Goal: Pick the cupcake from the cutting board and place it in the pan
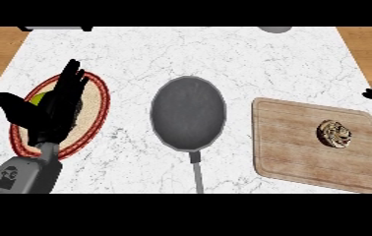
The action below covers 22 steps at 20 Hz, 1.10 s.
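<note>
Nothing's grasped yet: the cupcake (335,133) sits on the board (291,146), right of the pan (188,113). The left hand (59,107) rests far left, fingers straight. The right hand (367,93) barely shows; its fingers I can't tell. It must reach in next.

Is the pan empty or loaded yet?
Empty: the pan shows bare grey inside; the cupcake sits on the cutting board.

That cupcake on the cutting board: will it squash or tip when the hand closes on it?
The cupcake looks small and rounded, with a swirled top, so it is probably light and soft; fingers closing on the top could dent it. It sits alone on the flat cutting board, so it might slide or tip if nudged sideways.
</note>
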Available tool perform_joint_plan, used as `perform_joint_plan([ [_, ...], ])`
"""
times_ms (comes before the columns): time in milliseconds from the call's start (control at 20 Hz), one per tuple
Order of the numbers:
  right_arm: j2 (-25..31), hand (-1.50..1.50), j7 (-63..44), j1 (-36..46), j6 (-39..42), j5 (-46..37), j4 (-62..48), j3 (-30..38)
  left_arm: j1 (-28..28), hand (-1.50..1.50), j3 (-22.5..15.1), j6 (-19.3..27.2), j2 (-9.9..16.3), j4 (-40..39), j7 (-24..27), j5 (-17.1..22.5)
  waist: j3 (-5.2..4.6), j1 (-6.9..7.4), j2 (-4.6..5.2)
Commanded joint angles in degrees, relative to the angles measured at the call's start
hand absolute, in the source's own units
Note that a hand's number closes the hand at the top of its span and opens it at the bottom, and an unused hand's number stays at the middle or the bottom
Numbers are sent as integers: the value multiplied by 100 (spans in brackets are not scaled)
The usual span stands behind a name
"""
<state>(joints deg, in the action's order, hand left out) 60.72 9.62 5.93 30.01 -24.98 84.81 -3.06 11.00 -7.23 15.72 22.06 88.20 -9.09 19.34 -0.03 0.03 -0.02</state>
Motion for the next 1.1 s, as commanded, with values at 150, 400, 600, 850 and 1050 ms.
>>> perform_joint_plan([
  [150,-349,-150,-951,-71,-110,-896,842,-176,43,0,235,-241,43,79,-238,23,2,-4,-5],
  [400,-899,-150,-1202,-251,137,-973,1354,103,27,0,277,-211,-326,-245,6,-314,1,-37,-3],
  [600,-1115,-150,-1079,270,541,-1281,903,32,-124,0,606,-720,-174,-271,126,-188,2,12,5],
  [850,-1504,-150,-1354,188,539,-1866,796,-97,-153,0,450,-385,-436,161,-163,-603,3,3,0],
  [1050,-2003,-150,-1499,391,263,-2355,384,-290,-346,0,467,-442,-534,581,-450,-568,4,28,2],
])
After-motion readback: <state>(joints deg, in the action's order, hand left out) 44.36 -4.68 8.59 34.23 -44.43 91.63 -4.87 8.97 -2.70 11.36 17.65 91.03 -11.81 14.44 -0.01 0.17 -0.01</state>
